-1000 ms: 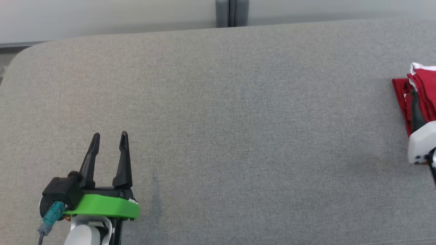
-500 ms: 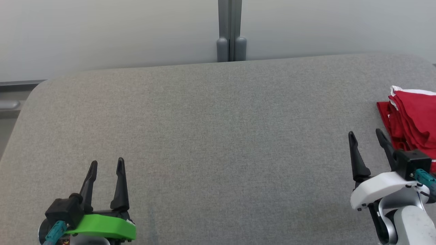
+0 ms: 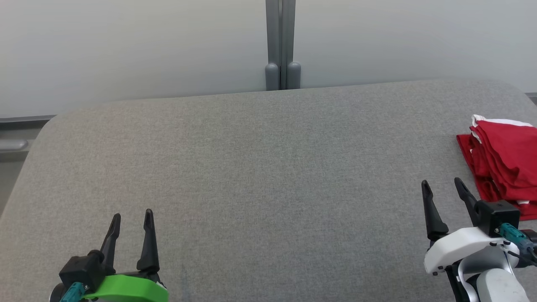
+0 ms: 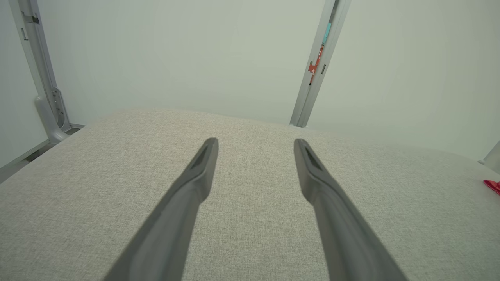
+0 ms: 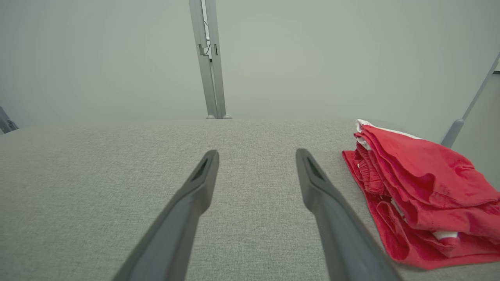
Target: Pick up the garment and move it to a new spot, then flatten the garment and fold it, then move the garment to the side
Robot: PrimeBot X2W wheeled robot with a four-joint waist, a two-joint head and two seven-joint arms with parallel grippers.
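The garment (image 3: 505,163) is red with white trim, folded in a loose stack at the far right of the grey padded table (image 3: 260,167). In the right wrist view the garment (image 5: 422,187) lies just right of my fingers. My right gripper (image 3: 442,184) stands open at the lower right, a short way left of the garment and apart from it, with nothing between its fingers. My left gripper (image 3: 131,217) stands open at the lower left, far from the garment. A red corner of the garment (image 4: 493,186) peeks in at the right edge of the left wrist view.
A pale wall (image 3: 126,50) with a grey vertical post (image 3: 280,46) runs behind the table's far edge. The table's rounded left corner (image 3: 46,126) drops off toward a grey rail.
The head camera has tilted up, so the whole scene sits lower. My right gripper has drawn back from the garment and now stands open beside it. The garment lies where it was.
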